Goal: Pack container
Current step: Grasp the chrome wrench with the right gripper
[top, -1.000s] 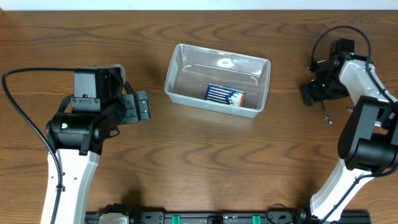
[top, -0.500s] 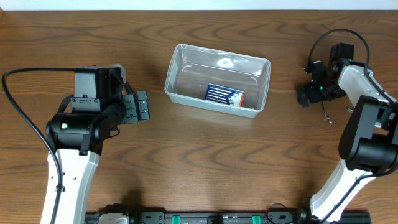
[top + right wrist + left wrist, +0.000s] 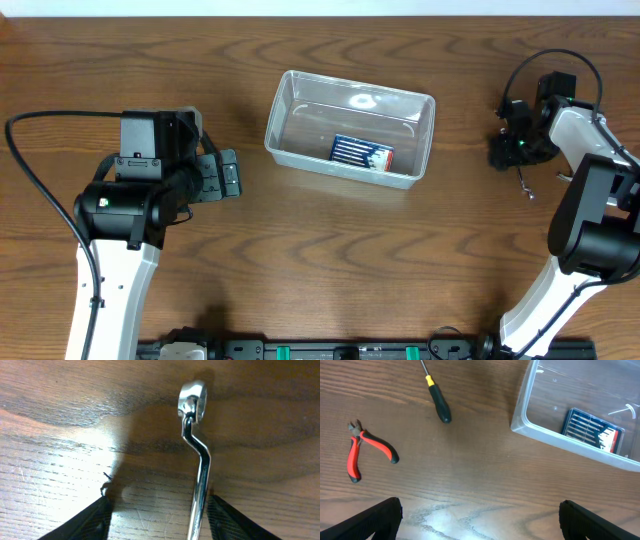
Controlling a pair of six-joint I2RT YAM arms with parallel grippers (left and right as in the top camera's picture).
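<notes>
The clear plastic container (image 3: 282,120) stands at the table's middle, with a small blue drill-bit case (image 3: 361,152) lying in it. Both also show in the left wrist view: the container (image 3: 521,421) at top right and the case (image 3: 592,430) inside it. My left gripper (image 3: 228,176) (image 3: 480,525) is open and empty, left of the container. My right gripper (image 3: 497,152) (image 3: 160,522) is open and low over the table at the far right. A shiny offset ring wrench (image 3: 198,440) lies between its fingers, close to the right finger.
Red-handled pliers (image 3: 366,451) and a black-handled screwdriver (image 3: 439,402) lie on the wood to the left of the container; my left arm hides them in the overhead view. The wrench's end (image 3: 524,188) sticks out below the right gripper.
My right gripper shifted slightly left and then back right beside the wrench. The left arm, the container and the case have not moved.
</notes>
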